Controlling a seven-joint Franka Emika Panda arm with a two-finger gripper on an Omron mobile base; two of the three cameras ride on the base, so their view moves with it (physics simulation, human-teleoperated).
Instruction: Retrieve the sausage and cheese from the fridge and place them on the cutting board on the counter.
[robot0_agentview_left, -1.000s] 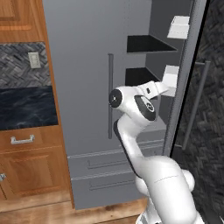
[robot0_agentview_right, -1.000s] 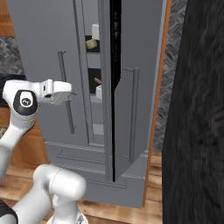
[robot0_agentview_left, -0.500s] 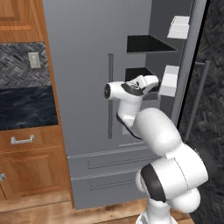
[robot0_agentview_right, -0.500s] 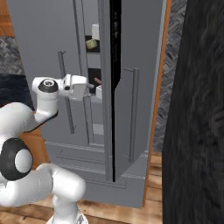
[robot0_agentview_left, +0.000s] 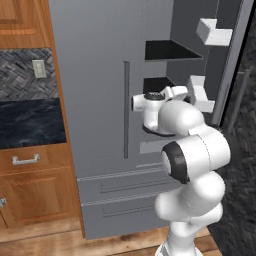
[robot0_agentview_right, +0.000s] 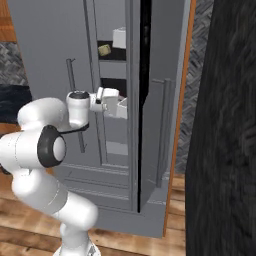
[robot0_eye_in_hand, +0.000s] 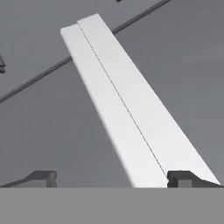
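Fingers (robot0_eye_in_hand: 43, 178) of my gripper (robot0_eye_in_hand: 111, 179) stand spread wide with nothing between them, their two dark tips framing a pale strip (robot0_eye_in_hand: 127, 109) that runs slantwise across grey panelling. From the right base camera I see the hand reaching into the gap of the fridge (robot0_agentview_right: 45, 45), level with its middle shelf. One shelf up sits a small pale yellow lump, which I take for the cheese (robot0_agentview_right: 104, 49), with a white box (robot0_agentview_right: 119, 37) just beside it. I cannot make out the sausage. White door bins (robot0_agentview_left: 214, 31) hang on the open door (robot0_agentview_left: 232, 70). Left of the fridge lies the black counter (robot0_agentview_left: 30, 122) over wooden cabinets (robot0_agentview_left: 35, 190).
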